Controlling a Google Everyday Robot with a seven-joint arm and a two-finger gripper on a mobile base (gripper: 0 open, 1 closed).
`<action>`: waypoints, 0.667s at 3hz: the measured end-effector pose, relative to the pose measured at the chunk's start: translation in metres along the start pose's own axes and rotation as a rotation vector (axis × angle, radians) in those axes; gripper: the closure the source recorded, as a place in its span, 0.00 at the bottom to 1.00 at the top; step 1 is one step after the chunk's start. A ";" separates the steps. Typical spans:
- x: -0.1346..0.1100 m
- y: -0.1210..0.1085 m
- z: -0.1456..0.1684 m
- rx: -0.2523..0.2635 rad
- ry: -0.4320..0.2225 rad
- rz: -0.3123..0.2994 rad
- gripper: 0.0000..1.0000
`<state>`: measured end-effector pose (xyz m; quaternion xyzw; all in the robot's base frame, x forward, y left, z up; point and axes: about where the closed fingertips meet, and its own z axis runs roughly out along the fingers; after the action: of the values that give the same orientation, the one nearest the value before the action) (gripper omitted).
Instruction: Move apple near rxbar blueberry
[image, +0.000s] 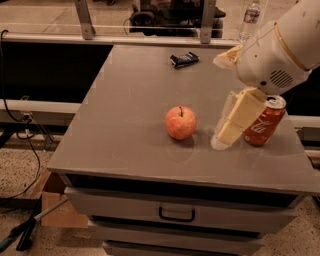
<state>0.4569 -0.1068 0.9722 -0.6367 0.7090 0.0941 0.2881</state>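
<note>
**On the desk: apple not grabbed yet, basically everything left to do**

Near the front middle of the desk (125, 115) sits the apple (180, 122), nowhere close to where it needs to end up. The rxbar blueberry (184, 59) is way at the back edge, pretty much straight behind the apple, so the two are well apart with bare desk between them. My read is that nothing of the actual move is done.

My tool (222, 140) hangs just to the right of the apple, tip well above the desk surface, squeezed in between the apple and the Coke can (264, 121). It isn't touching the apple, and it has nothing in it as far as I can see. It's set wide open.

What's left, as I judge it: get over the apple, grab it, carry it back, and set it down beside the bar. The can is right next to my tool, so I'd watch for knocking it over.

Orientation-wise, the apple stands upright, its dark stem pointing up. It's round, so no real long axis; a grab should work from most sides. The bar lies flat, long axis running roughly left to right along the back edge, right end angled a touch further back.
</note>
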 end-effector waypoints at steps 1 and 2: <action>-0.008 -0.010 0.029 0.069 -0.004 0.065 0.00; -0.008 -0.009 0.028 0.066 -0.003 0.063 0.00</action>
<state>0.4736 -0.0874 0.9559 -0.6040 0.7311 0.0805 0.3068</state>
